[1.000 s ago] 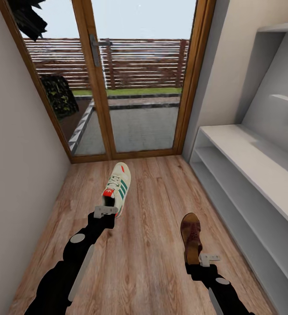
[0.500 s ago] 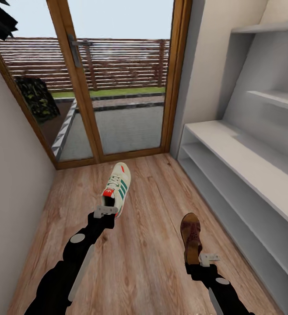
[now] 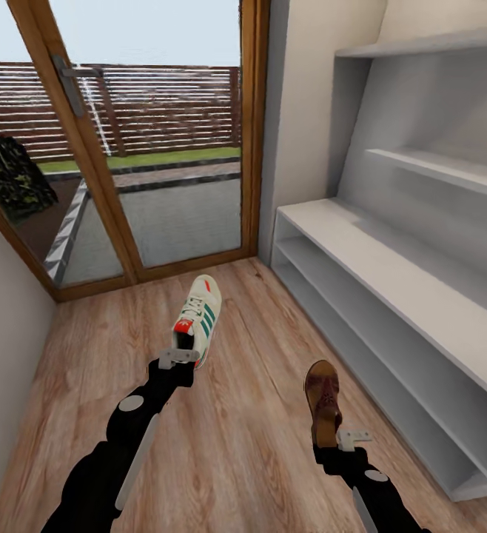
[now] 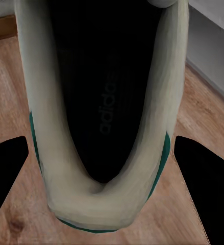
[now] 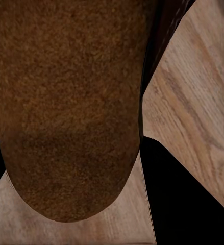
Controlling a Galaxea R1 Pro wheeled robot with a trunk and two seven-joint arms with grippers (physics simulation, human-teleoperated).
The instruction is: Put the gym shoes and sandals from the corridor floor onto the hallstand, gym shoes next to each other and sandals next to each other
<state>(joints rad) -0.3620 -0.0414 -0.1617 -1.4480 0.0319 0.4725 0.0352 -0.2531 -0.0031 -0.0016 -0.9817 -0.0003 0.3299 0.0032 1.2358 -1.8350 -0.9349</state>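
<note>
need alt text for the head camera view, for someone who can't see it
Two black robot arms reach over a light brown wood-plank floor: the left gripper holds a white lace-up sneaker with green stripes by its heel, the right gripper a dark-brown sandal. A pale grey shoe rack lines the right wall; a wood-framed glass door stands ahead.

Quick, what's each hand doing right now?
Left hand: closed on the heel of the white green-striped gym shoe.
Right hand: closed on the heel of the dark-brown leather sandal.
</note>
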